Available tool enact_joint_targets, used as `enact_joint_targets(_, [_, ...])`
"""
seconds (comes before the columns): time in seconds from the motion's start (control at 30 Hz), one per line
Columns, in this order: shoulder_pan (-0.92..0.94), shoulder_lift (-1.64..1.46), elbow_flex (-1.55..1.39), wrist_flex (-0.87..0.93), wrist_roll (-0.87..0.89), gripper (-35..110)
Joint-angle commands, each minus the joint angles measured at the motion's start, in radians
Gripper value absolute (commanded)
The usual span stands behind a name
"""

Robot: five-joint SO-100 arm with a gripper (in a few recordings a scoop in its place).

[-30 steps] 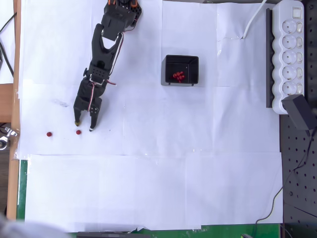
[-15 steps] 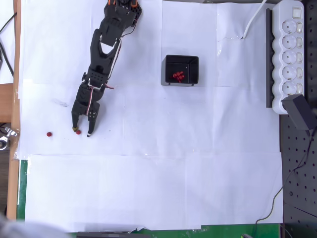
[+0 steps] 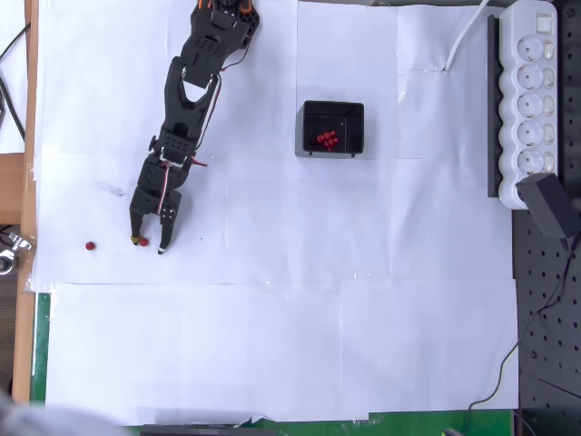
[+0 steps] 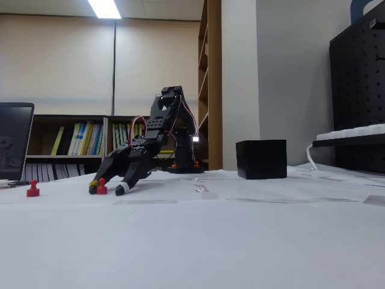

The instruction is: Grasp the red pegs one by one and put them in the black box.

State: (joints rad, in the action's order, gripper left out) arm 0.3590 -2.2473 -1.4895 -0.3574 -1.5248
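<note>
Black against the white paper, the gripper in the overhead view has slid toward seven o'clock since a second ago and now straddles a red peg, fingers parted, not closed on it. A second red peg lies alone at nine o'clock from it. The black box, well off at two o'clock, holds a cluster of red pegs.

In the fixed view the gripper rests its tips on the table, one on each side of an upright peg, round top up. The other peg stands upright too, well left. The box sits far right.
</note>
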Motion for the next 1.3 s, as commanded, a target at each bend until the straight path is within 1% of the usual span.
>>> enact_joint_targets(0.0, [0.015, -0.003, 0.000, 0.014, -0.011, 17])
enact_joint_targets(0.3, [0.014, 0.005, 0.002, 0.032, -0.023, 0])
enact_joint_targets(0.4, [0.012, 0.040, 0.002, 0.084, -0.034, 0])
enact_joint_targets(0.43, [0.011, 0.063, 0.000, 0.129, -0.038, 0])
enact_joint_targets(0.47, [0.009, 0.095, -0.012, 0.198, -0.046, 0])
enact_joint_targets(0.5, [0.005, 0.127, -0.038, 0.310, -0.063, 0])
enact_joint_targets(0.6, [-0.021, 0.235, -0.215, 0.798, -0.137, 0])
enact_joint_targets(0.7, [-0.077, 0.344, -0.371, 1.198, -0.222, 0])
enact_joint_targets(0.8, [-0.153, 0.459, -0.457, 1.493, -0.285, 0])
enact_joint_targets(0.93, [-0.331, 0.595, -0.557, 1.870, -0.364, 0])
enact_joint_targets(1.0, [-0.437, 0.637, -0.621, 2.016, -0.430, 0])
enact_joint_targets(1.07, [-0.545, 0.669, -0.676, 2.109, -0.494, 0])
enact_joint_targets(1.13, [-0.650, 0.696, -0.703, 2.160, -0.551, 0])
enact_joint_targets(1.27, [-0.856, 0.776, -0.635, 2.155, -0.663, 0])
